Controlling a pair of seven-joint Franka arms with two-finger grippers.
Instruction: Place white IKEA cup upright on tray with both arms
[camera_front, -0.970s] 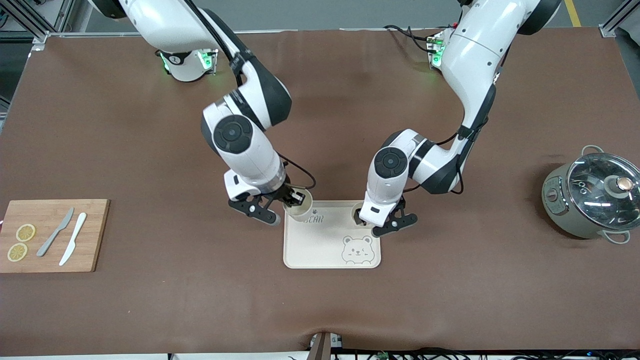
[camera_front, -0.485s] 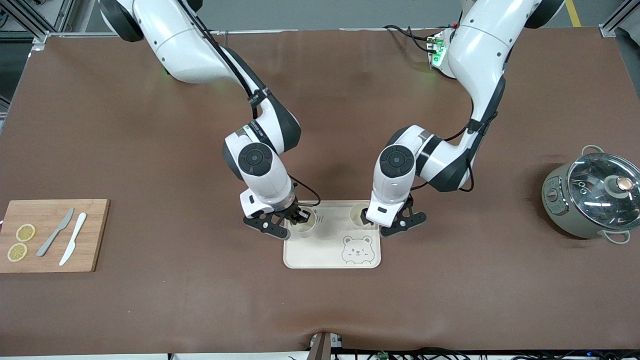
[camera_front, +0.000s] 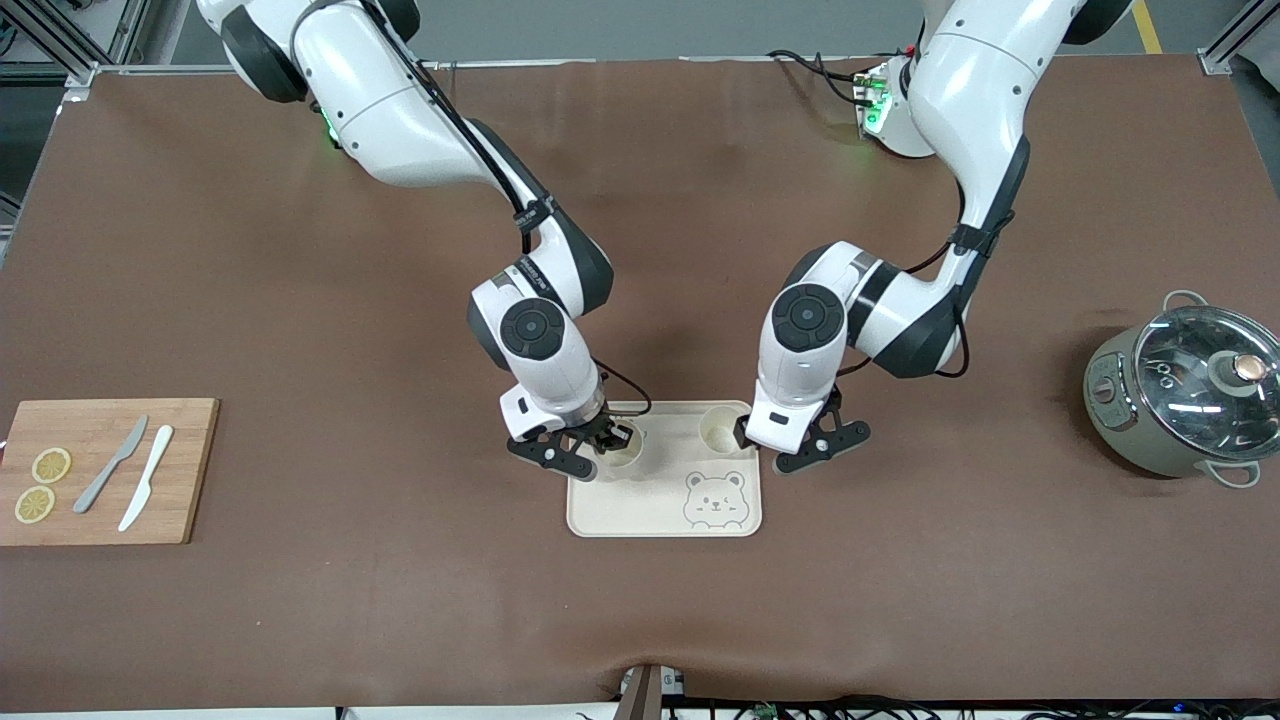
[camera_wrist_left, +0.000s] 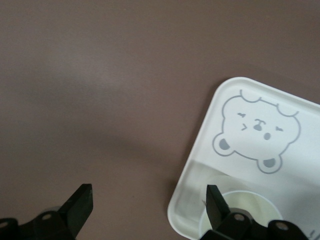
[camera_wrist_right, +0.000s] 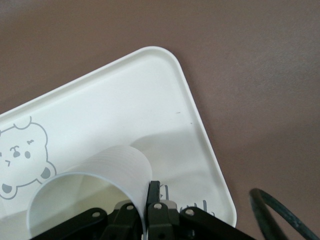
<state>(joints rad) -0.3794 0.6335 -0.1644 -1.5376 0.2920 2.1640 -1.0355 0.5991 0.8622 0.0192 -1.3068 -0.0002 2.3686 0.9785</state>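
Note:
The cream bear tray lies mid-table. My right gripper is shut on the rim of a white cup, holding it upright at the tray's corner toward the right arm's end. The cup rests on the tray. In the right wrist view the gripper pinches the cup's wall over the tray. A second white cup stands upright on the tray. My left gripper is open and empty, straddling the tray's edge beside that cup. The left wrist view shows the gripper, the tray and the cup.
A wooden cutting board with two knives and lemon slices lies toward the right arm's end. A grey pot with a glass lid stands toward the left arm's end. Brown tabletop surrounds the tray.
My right gripper has carried its cup lower and further over the tray. My left gripper has drawn away from the second cup toward the left arm's end, leaving it standing.

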